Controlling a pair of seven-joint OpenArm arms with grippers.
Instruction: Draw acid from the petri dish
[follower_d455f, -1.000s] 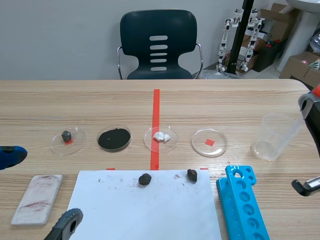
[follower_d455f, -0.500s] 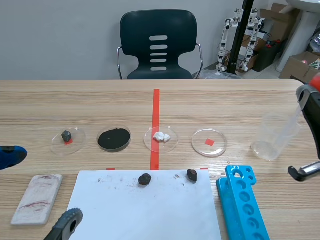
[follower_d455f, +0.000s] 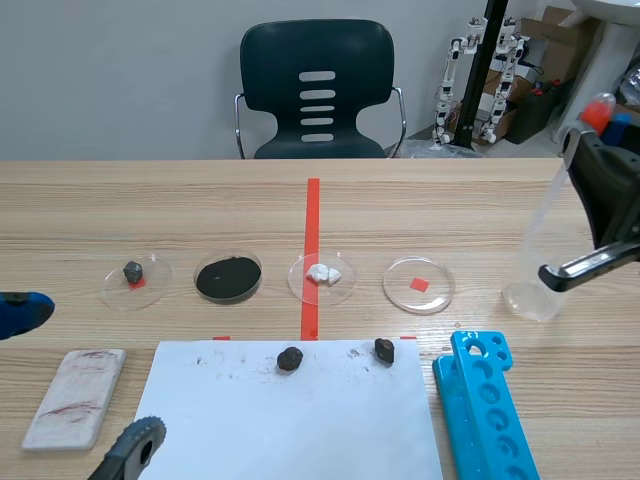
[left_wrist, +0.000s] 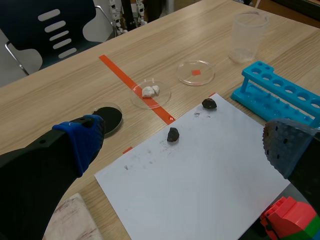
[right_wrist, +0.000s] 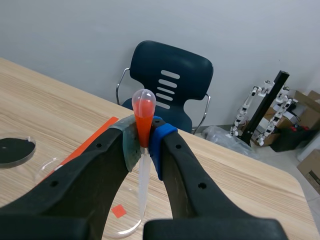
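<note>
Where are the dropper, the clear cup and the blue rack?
dropper (right_wrist: 144, 111): right wrist view, on its red bulb.
clear cup (left_wrist: 247, 37): left wrist view, on its side wall.
blue rack (follower_d455f: 465, 400): scene view, on the top face beside the holes.

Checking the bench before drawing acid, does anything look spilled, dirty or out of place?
Nothing is spilled or tipped. Only marks: dark smudges on the white paper around the two rocks, and reddish streaks on the white tile.

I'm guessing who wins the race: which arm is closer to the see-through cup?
Right. The right end effector, gripping a pipette, hangs just above the clear cup. The left end effector is far off, on the other side of the white paper.
</note>
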